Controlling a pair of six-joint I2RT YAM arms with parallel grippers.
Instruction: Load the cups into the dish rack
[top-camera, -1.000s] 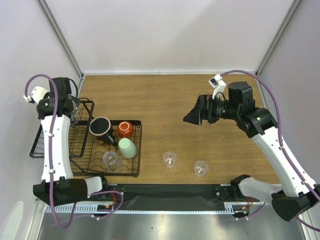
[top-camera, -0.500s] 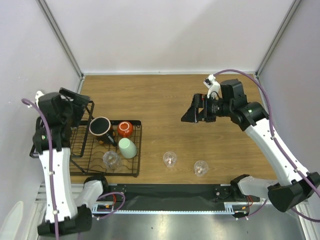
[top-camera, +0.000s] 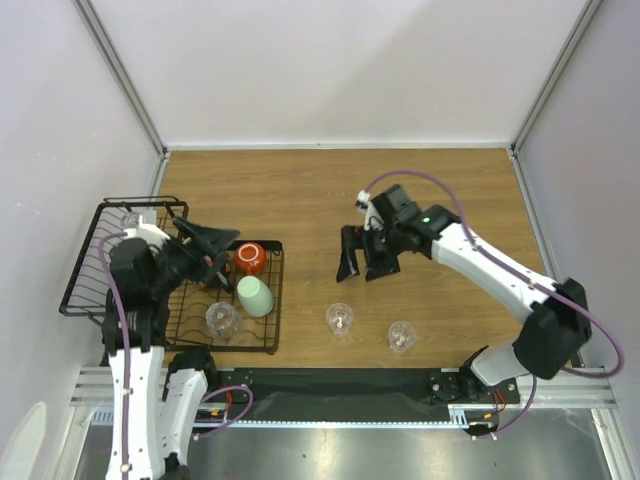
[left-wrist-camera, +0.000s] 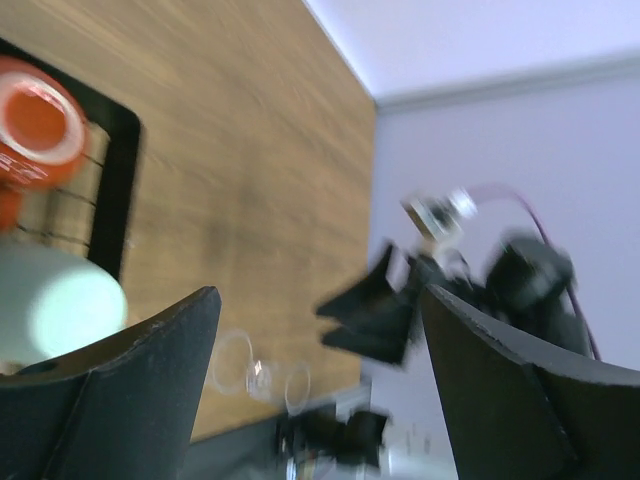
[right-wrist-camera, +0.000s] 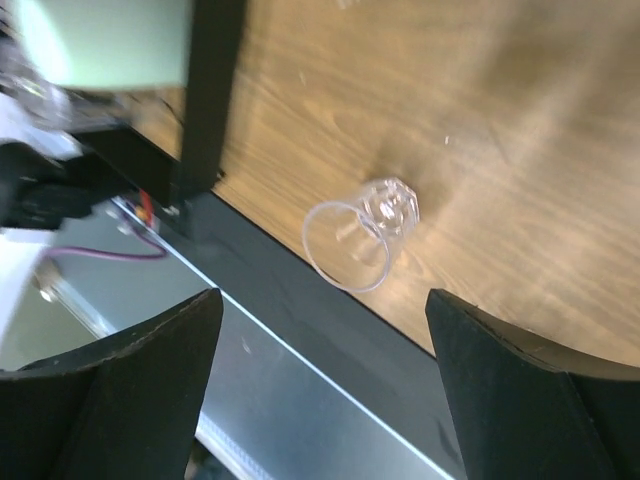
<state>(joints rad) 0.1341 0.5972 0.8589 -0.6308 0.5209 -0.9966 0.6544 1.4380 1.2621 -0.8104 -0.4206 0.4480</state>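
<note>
The black wire dish rack (top-camera: 272, 300) lies at the left, its taller basket (top-camera: 88, 262) at the far-left end. On its grid sit an orange-red cup (top-camera: 250, 258), a pale mint-green cup (top-camera: 255, 296) and a clear tumbler (top-camera: 222, 318). My left gripper (top-camera: 225, 255) hovers open over the grid and covers the dark mug. Two clear tumblers (top-camera: 340, 318) (top-camera: 402, 335) stand on the table near the front edge. My right gripper (top-camera: 362, 268) hangs open and empty just behind the left one (right-wrist-camera: 355, 235). The left wrist view shows the orange-red cup (left-wrist-camera: 35, 125), the mint cup (left-wrist-camera: 60, 305) and my open left gripper (left-wrist-camera: 318, 295).
A black strip (top-camera: 340, 380) and a metal rail run along the table's near edge, close to the two tumblers. Walls close the table at the back and both sides. The rack's edge (right-wrist-camera: 210, 100) shows at the upper left of the right wrist view.
My left arm swung from the back left down over the rack grid, now covering the dark mug. My right gripper moved left and nearer, toward the tumblers on the table.
</note>
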